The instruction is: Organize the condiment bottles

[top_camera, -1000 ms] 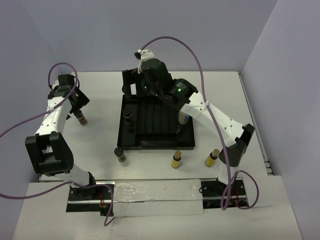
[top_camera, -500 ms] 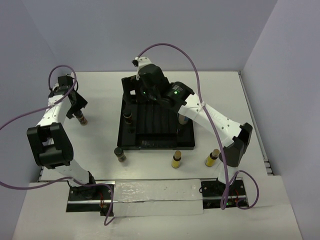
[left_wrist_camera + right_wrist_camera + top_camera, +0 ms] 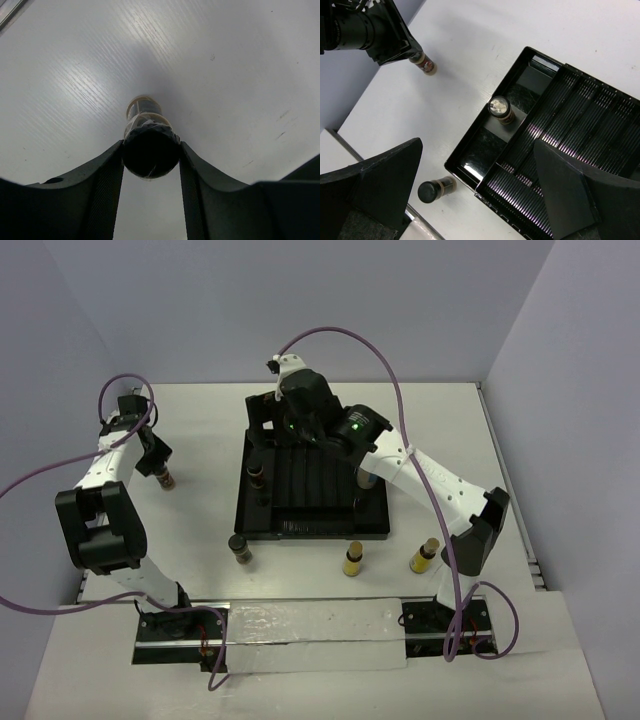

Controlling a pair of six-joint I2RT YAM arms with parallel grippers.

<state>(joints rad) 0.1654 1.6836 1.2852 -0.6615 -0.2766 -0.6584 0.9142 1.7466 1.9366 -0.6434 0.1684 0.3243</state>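
Between left fingers [image 3: 106, 187], round black-capped jar [image 3: 150, 152]

Overhead, I get bright, even light from above; the black tray [image 3: 310, 490] throws only a faint, soft shadow on the white surface [image 3: 200, 430]. Nearer me than the tray, a glossy strip [image 3: 310, 635] shows mottled glare. On the right wrist camera the tray's ribbed floor catches purplish glints, while the right tool [image 3: 477, 145], close to the lens, has dark, soft-edged fingers [image 3: 375, 190]. On the left wrist camera a streaky sheen crosses the surface, and the bottle [image 3: 149, 135] has a featureless black cap.
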